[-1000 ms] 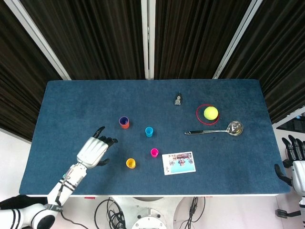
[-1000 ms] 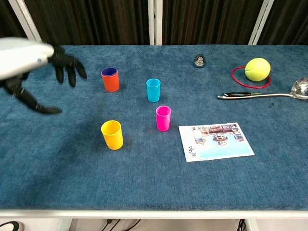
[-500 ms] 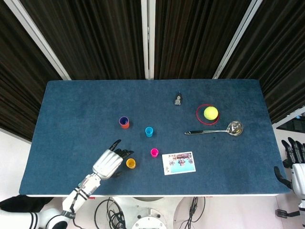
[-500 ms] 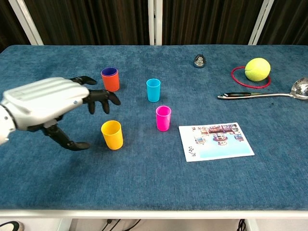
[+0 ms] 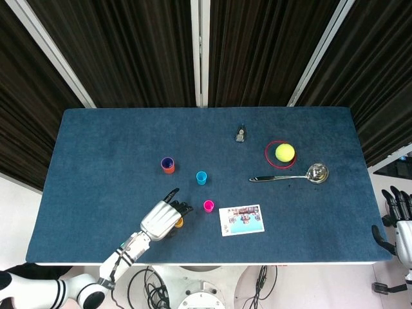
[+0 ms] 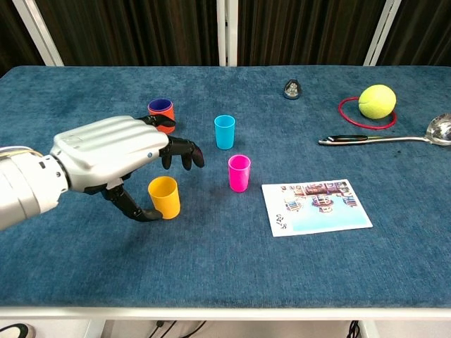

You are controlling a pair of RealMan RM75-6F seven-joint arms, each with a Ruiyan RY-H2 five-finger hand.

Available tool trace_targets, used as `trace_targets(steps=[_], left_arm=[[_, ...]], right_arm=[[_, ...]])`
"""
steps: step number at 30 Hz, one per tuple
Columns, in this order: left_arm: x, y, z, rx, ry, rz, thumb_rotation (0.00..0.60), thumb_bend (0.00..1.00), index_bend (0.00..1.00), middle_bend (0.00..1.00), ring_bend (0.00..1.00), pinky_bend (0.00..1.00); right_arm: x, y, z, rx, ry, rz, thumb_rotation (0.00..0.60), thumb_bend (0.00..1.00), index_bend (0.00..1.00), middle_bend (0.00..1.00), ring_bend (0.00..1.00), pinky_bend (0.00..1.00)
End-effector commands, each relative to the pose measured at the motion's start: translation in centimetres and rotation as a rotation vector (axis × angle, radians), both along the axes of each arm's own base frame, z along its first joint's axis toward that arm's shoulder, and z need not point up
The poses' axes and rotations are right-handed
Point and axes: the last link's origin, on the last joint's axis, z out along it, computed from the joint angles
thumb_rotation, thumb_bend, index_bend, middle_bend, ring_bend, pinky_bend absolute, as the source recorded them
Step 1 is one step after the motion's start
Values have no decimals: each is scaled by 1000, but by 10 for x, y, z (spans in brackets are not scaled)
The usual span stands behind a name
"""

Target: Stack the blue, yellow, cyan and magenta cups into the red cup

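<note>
The red cup (image 6: 162, 123) (image 5: 168, 167) stands at the middle left with the blue cup (image 6: 161, 105) nested inside it. The cyan cup (image 6: 224, 132) (image 5: 201, 177) and the magenta cup (image 6: 239, 172) (image 5: 208, 206) stand upright to its right. My left hand (image 6: 116, 155) (image 5: 162, 219) hovers around the yellow cup (image 6: 164, 197) (image 5: 179, 223). Its fingers spread above and behind the cup, and its thumb curls at the cup's left side. No grip on the cup shows. My right hand (image 5: 400, 219) hangs off the table's right edge, fingers extended and empty.
A picture card (image 6: 316, 205) (image 5: 241, 220) lies right of the magenta cup. A metal ladle (image 6: 380, 139) (image 5: 290, 175), a tennis ball (image 6: 377, 101) (image 5: 284, 152) inside a red ring, and a small metal object (image 6: 292, 89) (image 5: 240, 134) sit at the back right.
My left hand has swept right and toward the front edge, from beside the red cup to over the yellow cup. The cups and my right hand have stayed put.
</note>
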Motion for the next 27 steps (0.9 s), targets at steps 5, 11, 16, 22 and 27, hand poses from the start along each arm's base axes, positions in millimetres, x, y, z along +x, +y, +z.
trace_targets(steps=[5,11,16,22,27], left_arm=[[-5,4,-3,2,39,19,600,189,340,339,387,77],[-4,2,-3,-8,27,21,600,203,355,409,463,223],[-1,1,-5,-21,20,13,600,220,358,408,486,245],[-1,4,-6,-21,26,16,600,261,383,431,503,261],[-1,5,-7,-16,25,9,600,268,427,460,529,278]], right_arm=[[-4,1,2,-4,-3,-12,600,305,0,0,0,0],[-5,-1,-1,-5,-12,-6,600,304,0,0,0,0],[-5,0,-1,-10,-10,-4,600,305,0,0,0,0],[-6,1,-1,-9,-8,-10,600,305,0,0,0,0],[-7,0,-2,-3,-7,-14,600,304,0,0,0,0]])
